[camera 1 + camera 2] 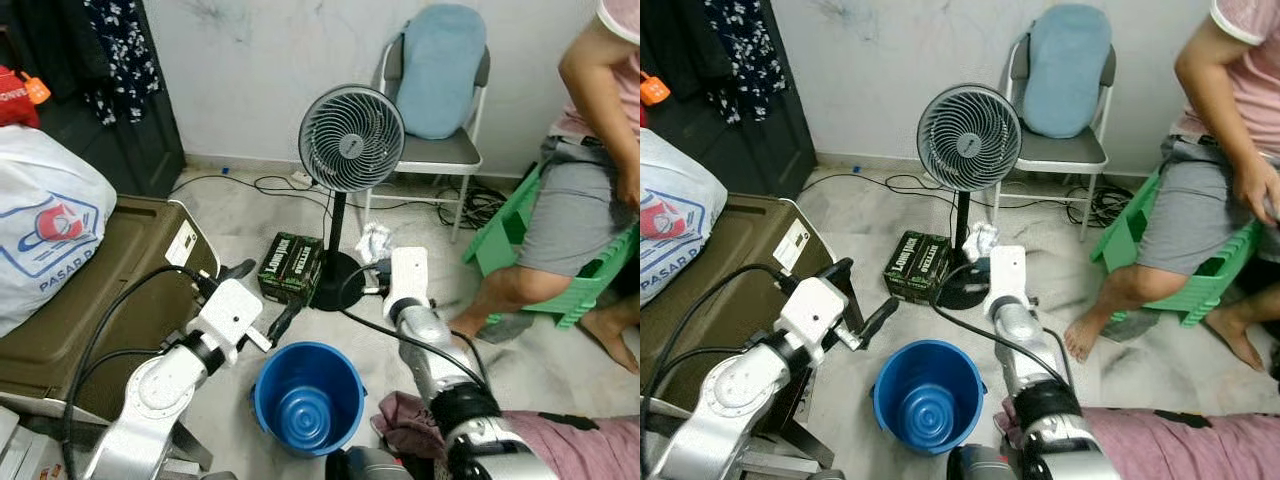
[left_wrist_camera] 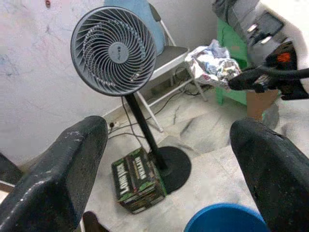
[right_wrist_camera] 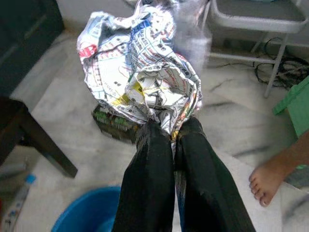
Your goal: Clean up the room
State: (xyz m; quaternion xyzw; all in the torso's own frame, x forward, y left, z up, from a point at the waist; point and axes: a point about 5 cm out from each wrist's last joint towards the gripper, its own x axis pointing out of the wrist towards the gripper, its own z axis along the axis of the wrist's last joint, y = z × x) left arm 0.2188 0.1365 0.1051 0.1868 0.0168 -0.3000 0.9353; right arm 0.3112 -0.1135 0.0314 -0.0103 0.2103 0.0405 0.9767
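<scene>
One crumpled newspaper wad [image 3: 142,77] is pinched between the two black fingers [image 3: 145,183] of the right gripper [image 3: 168,126], which are closed tight on its lower edge; the wad is held in the air, above the floor near the base of the standing fan [image 1: 350,140] and the green carton [image 1: 290,268] beside it. Blue bucket [image 1: 306,398] sits on the tiled floor between the two arms, nearer the robot than the wad, mouth up, inside bare as far as can be seen. Left gripper [image 2: 166,169] hovers just left of the bucket with its fingers spread wide, holding nothing. Judged step: carry the paper back over the bucket and drop it in. To do it well, draw the right wrist toward the robot until the wad hangs over the middle of the bucket's mouth, not the rim, since the paper is bulky and light and could catch the edge or drift. Lower before letting go. Keep the grip firm during travel; the hold is only on a fold of paper and may slip or tear. Mind the black cable [image 1: 400,335] running along the right arm, and the fan pole close by. A person [image 1: 590,170] sits on a green stool [image 1: 520,240] to the right, bare foot [image 3: 268,183] near; swing away from it. Left arm should stay clear of the bucket.
</scene>
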